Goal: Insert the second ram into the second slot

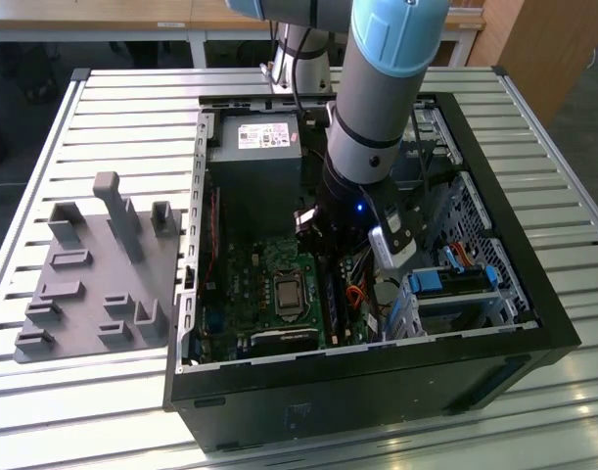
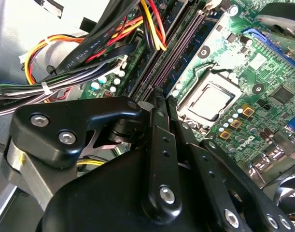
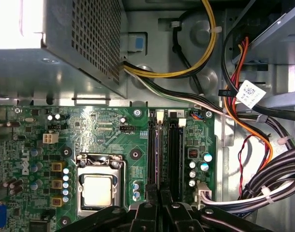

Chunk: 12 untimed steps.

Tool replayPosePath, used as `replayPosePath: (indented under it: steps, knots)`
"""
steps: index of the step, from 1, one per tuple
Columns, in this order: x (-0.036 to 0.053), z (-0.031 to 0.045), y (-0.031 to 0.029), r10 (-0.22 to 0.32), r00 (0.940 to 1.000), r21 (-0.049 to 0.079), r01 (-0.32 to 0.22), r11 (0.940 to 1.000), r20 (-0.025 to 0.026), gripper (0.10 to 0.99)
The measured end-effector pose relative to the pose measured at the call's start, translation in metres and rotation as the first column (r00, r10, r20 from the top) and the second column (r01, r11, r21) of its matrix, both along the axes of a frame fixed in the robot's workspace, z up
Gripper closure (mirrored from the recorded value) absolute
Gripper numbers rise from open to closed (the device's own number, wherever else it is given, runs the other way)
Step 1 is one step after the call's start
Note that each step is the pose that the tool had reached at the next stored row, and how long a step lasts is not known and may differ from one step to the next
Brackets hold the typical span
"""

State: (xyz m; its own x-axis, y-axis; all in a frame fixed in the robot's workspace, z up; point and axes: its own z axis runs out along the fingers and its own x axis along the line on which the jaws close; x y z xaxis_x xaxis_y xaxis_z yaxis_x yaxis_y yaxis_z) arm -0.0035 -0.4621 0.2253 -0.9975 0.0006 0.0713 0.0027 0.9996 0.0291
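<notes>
A slatted metal bench (image 1: 103, 98) carries an open black computer case (image 1: 377, 406). It is laid on its side so that the green motherboard (image 3: 104, 140) and its square silver processor socket (image 3: 96, 191) face upward. That puts them within reach of the grey-and-pale-blue robot arm (image 1: 377, 88), which reaches into the case just to the exterior view's right of the socket.

Well apart from the socket, outside the case on the exterior view's left, lies a grey moulded parts fixture (image 1: 93, 274) with upright pegs and pockets. Beyond the socket sits the boxy grey power supply (image 1: 254, 166), its white printed label (image 1: 266, 135) facing up. Bundled black, yellow, orange and red cables (image 3: 277, 181) sweep past on the far side of the slots from the socket, tied clear of the work. One bears a white printed tag (image 3: 250, 94).

The black gripper (image 3: 159, 195) hangs over the long dark memory slots (image 3: 175, 154) just beside the socket, its fingers (image 2: 159, 140) drawn almost together. A thin strip, seen edge-on, runs out from between them along the second slot from the socket. It is judged to be the second ram (image 3: 159, 159), pinched by its top edge and held in line with the slot, though its blue face and sticker are hidden.
</notes>
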Motion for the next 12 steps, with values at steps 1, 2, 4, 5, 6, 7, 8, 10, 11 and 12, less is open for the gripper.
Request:
replayPosePath:
  steps: [1, 2, 4, 5, 6, 7, 8, 10, 11, 12]
  knots:
    - [0.0, 0.0, 0.0, 0.0, 1.0, 0.0, 0.0, 1.0, 0.0, 0.949]
    - [0.0002, 0.0, 0.0, 0.0, 1.0, 0.0, 0.0, 1.0, -0.0001, 0.949]
    - [0.0003, -0.0002, 0.0, 0.0, 1.0, 0.0, 0.0, 1.0, 0.0, 0.949]
    - [0.0003, -0.0003, 0.0, 0.001, 1.0, 0.0, -0.001, 1.0, 0.0, 0.949]
    - [0.0003, -0.0005, 0.0, 0.002, 1.0, 0.0, -0.002, 1.0, 0.0, 0.949]
    - [0.0003, -0.0007, 0.0, 0.002, 1.0, 0.0, -0.002, 1.0, 0.0, 0.949]
    - [0.0003, -0.0009, 0.0, 0.003, 1.0, 0.0, -0.003, 1.0, -0.0001, 0.949]
    - [0.0003, -0.0014, 0.0, 0.003, 1.0, 0.0, -0.003, 1.0, -0.0002, 0.949]
    - [0.0002, -0.0016, 0.0, 0.003, 1.0, 0.0, -0.003, 1.0, -0.0003, 0.949]
    - [0.0003, -0.002, 0.0, 0.004, 1.0, 0.0, -0.004, 1.0, -0.0004, 0.949]
